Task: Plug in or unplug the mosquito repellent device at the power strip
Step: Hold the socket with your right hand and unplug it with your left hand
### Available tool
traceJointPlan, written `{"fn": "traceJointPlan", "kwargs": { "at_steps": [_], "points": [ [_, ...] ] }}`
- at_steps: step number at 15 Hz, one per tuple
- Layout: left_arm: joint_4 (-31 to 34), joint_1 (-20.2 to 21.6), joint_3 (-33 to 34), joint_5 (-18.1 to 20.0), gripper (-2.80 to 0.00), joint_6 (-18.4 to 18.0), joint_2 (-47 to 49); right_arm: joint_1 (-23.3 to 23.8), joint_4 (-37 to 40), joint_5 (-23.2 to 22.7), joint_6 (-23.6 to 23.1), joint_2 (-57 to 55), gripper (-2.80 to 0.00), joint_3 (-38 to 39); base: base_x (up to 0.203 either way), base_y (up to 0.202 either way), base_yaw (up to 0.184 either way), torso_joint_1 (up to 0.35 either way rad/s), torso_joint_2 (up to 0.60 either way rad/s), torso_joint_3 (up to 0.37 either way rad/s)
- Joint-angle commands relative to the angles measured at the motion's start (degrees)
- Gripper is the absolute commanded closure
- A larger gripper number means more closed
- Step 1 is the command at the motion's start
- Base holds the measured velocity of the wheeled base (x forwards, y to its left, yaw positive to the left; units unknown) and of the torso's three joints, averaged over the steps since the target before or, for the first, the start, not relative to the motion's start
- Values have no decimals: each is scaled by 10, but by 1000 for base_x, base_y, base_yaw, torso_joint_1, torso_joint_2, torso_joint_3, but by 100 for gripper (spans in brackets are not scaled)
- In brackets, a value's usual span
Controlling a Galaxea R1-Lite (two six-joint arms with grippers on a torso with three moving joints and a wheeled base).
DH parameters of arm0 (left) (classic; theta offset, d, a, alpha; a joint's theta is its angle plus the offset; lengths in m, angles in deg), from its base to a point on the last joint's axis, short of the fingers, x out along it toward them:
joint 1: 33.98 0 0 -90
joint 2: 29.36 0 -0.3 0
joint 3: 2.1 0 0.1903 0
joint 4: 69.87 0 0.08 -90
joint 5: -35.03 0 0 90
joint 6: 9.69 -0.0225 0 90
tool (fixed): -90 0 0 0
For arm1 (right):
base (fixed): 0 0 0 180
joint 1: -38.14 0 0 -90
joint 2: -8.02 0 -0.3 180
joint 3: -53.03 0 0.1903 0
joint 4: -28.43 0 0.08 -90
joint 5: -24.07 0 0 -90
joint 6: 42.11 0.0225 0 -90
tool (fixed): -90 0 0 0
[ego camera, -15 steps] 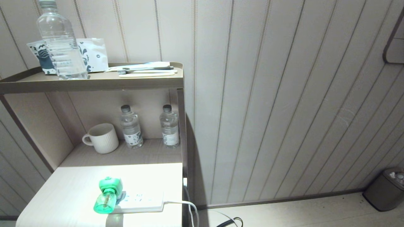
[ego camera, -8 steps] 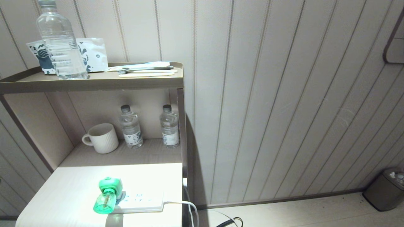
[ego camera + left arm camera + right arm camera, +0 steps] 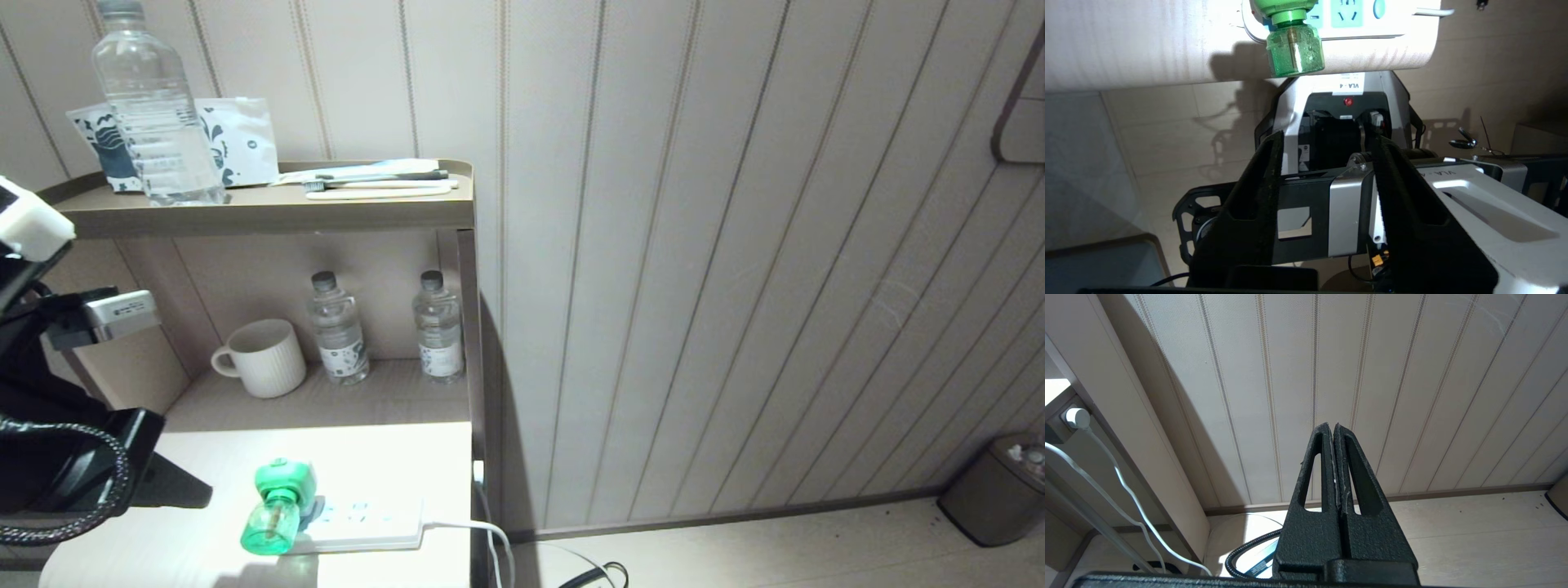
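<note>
At the far left of the head view the left gripper hangs over the left edge of the bright tabletop, left of the device and not touching it; in its wrist view the two black fingers stand apart with a clear gap and nothing between them. On the top shelf a tall clear water bottle stands upright, looking mostly full, in front of a printed white pouch, with a toothbrush lying further right. On the shelf below, a ribbed white mug has its handle to the left; its inside cannot be seen. Beside it stand two small capped water bottles, both upright with clear contents. Near the front of the tabletop the mosquito repellent device sits plugged into the left end of the power strip, its translucent green bottle pointing over the table's front edge; liquid level cannot be told. The strip's white cord runs off to the right. On the floor at far right stands a dark waste bin, something pale showing at its top. The right gripper is out of the head view, its fingers pressed together and holding nothing, pointing at the panelled wall.
</note>
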Motion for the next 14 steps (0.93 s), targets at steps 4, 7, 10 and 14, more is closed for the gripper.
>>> {"fn": "traceJointPlan", "kwargs": {
  "at_steps": [4,7,10,14],
  "points": [
    [-29,-7,2,-37,-280,33,108,0,0,0,0,0,0,0,0,0,0,0,0,0],
    [-47,-6,6,-45,-280,33,151,0,0,0,0,0,0,0,0,0,0,0,0,0],
    [-53,-7,7,-62,-280,38,186,0,0,0,0,0,0,0,0,0,0,0,0,0],
    [-71,-7,6,-62,-280,40,233,0,0,0,0,0,0,0,0,0,0,0,0,0]
  ]
}}
